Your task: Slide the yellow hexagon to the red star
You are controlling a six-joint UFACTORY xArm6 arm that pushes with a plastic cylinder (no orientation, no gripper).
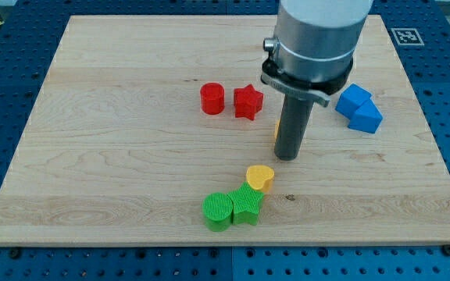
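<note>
The red star [248,102] lies near the board's middle, just right of a red cylinder [212,99]. The yellow hexagon [276,129] is almost wholly hidden behind my rod; only a thin yellow sliver shows at the rod's left edge, to the lower right of the red star and apart from it. My tip [289,158] rests on the board just below that sliver, right of and below the red star.
A yellow heart [260,178] lies below and left of my tip. It touches a green star [248,204], with a green cylinder [218,211] beside that. Two blue blocks [353,100] [366,118] sit at the view's right. The wooden board [116,156] ends in blue surround.
</note>
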